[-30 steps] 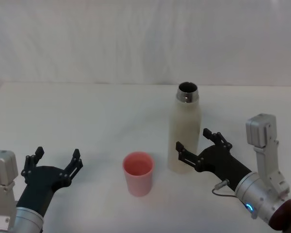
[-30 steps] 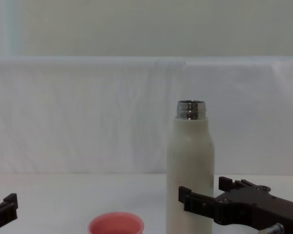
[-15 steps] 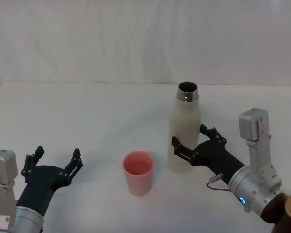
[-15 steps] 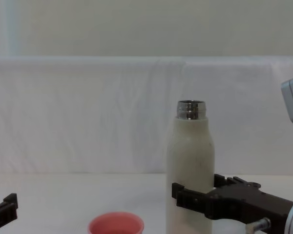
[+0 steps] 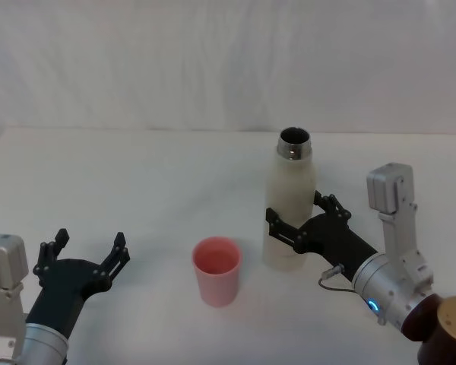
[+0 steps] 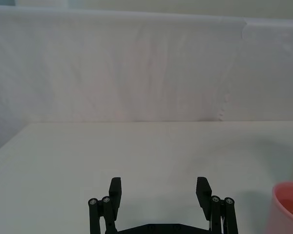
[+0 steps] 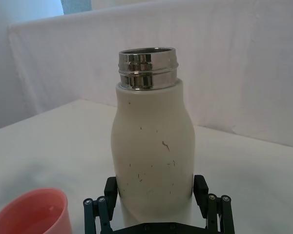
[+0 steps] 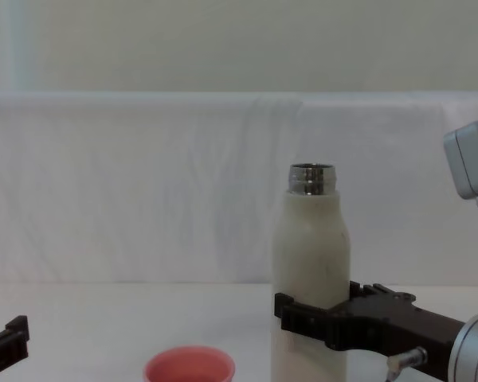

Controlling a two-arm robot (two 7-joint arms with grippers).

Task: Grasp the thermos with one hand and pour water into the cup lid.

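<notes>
Thermos (image 5: 290,205) stood upright on the counter (image 5: 137,182) just right of the cup lid (image 5: 216,271), its lower body between the right tool's (image 5: 295,225) spread, unclosed fingers.

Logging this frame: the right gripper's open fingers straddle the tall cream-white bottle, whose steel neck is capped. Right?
Not quite: the tall cream-white bottle has no cap; the head view shows its steel neck open. The right gripper does straddle it, fingers open.
</notes>
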